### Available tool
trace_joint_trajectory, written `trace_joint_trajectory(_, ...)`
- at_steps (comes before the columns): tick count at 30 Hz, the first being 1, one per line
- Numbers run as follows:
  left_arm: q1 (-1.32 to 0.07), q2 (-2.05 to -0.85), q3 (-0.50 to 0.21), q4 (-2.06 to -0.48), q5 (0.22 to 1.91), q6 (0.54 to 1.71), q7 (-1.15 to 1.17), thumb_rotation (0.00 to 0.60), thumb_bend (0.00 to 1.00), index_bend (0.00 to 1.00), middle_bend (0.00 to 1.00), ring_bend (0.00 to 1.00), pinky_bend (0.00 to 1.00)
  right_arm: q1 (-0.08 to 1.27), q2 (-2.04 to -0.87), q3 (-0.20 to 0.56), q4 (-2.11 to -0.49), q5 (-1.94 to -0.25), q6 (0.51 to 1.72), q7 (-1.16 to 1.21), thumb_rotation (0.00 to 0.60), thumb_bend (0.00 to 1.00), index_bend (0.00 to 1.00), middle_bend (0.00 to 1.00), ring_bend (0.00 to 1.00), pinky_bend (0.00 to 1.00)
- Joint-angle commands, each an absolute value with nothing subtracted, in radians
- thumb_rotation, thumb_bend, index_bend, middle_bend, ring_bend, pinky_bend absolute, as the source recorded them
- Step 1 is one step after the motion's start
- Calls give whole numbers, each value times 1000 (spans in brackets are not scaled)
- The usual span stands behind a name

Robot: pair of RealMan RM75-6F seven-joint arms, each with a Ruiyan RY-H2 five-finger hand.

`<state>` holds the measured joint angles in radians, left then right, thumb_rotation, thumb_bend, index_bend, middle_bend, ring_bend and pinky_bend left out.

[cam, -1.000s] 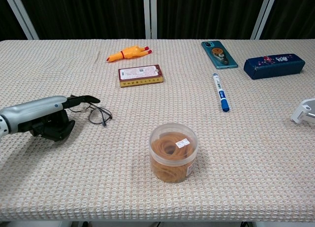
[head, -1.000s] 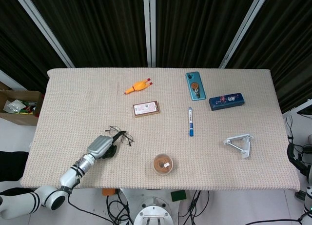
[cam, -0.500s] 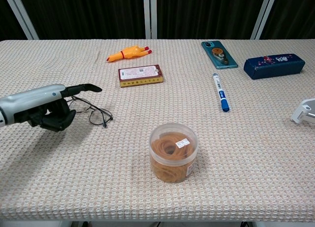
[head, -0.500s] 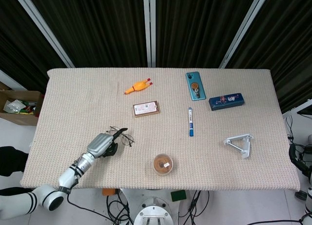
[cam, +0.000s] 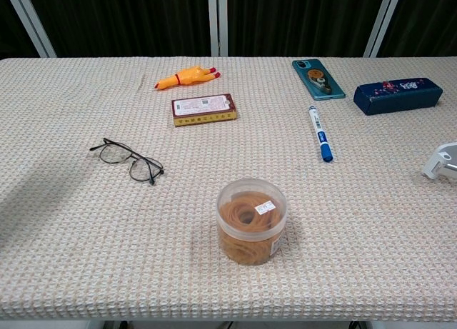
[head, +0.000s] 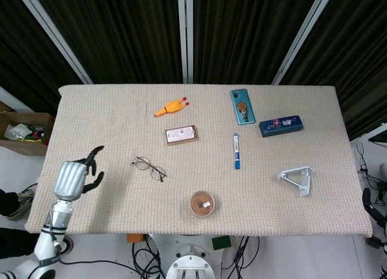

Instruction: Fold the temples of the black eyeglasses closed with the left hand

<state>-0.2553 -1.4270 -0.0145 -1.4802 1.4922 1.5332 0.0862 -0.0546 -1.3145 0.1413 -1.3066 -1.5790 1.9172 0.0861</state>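
Lying flat on the woven table, the glasses sit at about 8 o'clock from the table's centre, lenses down on the cloth, nothing touching them; from the chest view the glasses show both temples drawn in behind the front, folded or near it; the thin wire makes the exact lie hard to read.

Left hand hangs at the table's left edge, at 9 o'clock of the glasses and well apart from them; fingers spread wide and loosely curved, holding nothing; the chest view does not catch it. Right hand seen only in the head view, off the table's right side.

Other things on the cloth: rubber chicken at 12 o'clock of the glasses, far side of the table; small red-edged box just nearer than the chicken, at 1 o'clock of the glasses; clear tub of rubber bands at 4 o'clock of the glasses, close to the near edge; marker with blue cap at 3 o'clock of the box; teal phone at 12 o'clock of the marker; dark blue case at 3 o'clock of the phone; white bracket toward the right near corner; cardboard carton on the floor off the table's left side.
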Motion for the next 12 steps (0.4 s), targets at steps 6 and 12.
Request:
trace_joint_trajectory(6,-77,-1355,83,-1493,1489,1643,114,39,68,125,0,20,218,-145,-1281,34,-1348,-1450,1731,46,540,387,0,0,0,0)
trace_joint_trajectory(12,-54,-1317,117,-1507,1520,1616,83,3,63,124,0,20,211,-152,-1297,23,-1314,-1456,1703,69,534,389,0,0,0,0)
